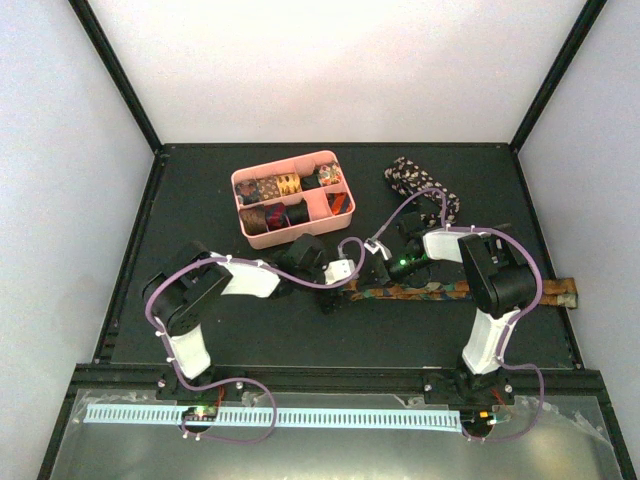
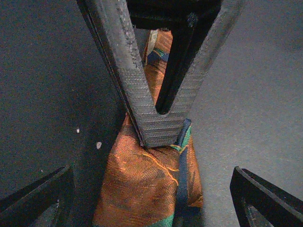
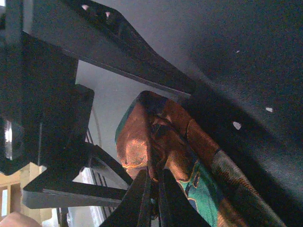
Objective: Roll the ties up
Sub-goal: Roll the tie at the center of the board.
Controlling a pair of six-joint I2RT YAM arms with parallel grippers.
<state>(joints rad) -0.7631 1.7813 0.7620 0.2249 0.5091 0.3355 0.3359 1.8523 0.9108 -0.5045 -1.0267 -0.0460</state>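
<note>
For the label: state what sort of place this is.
Probably a lab test cell: white panels in a black metal frame enclose a dark matte table, the left arm and right arm are bolted to its edge, and a pink plastic divided tray holds rolled patterned ties.

Tray behind flat tie; loose tie right of tray.

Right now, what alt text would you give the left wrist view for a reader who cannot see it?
The right gripper, its fingers closed to a point, pinches the folded end of an orange patterned tie lying on a dark table. The left gripper is open, its fingers at the bottom corners either side of the tie.
</note>
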